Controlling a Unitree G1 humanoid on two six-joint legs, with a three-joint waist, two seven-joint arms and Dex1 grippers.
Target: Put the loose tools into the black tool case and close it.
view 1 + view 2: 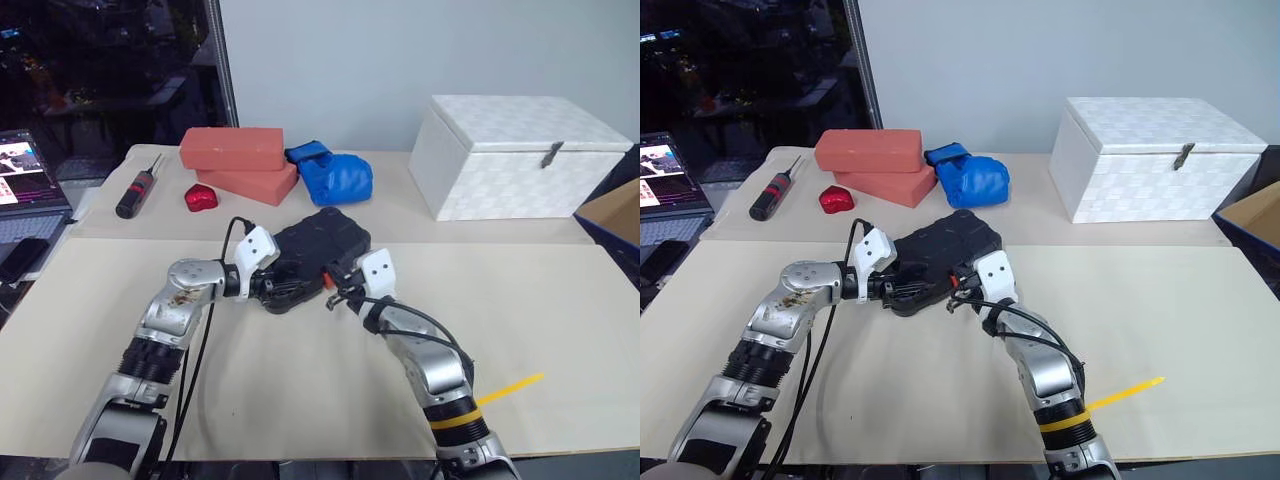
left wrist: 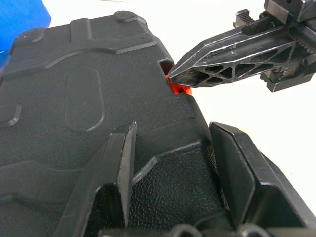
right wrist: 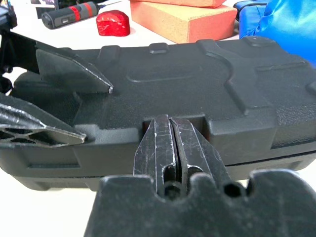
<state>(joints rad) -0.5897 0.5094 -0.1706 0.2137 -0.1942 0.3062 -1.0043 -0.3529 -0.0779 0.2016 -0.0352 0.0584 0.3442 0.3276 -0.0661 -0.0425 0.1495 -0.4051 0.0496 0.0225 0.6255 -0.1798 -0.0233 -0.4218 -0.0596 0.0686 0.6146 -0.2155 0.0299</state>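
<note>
The black tool case lies shut on the beige table. My left gripper clamps the case's near left end, one finger on the lid and the other against its lower side. My right gripper is shut, with its tips pressed into the notch on the front edge where the small orange latch sits. In the left wrist view the right gripper touches that latch. The only loose tool in view is the screwdriver at the back.
At the back stand a white box, two red bricks, a blue bundle, a small red object and a black-and-red screwdriver. A laptop sits far left and a cardboard box far right.
</note>
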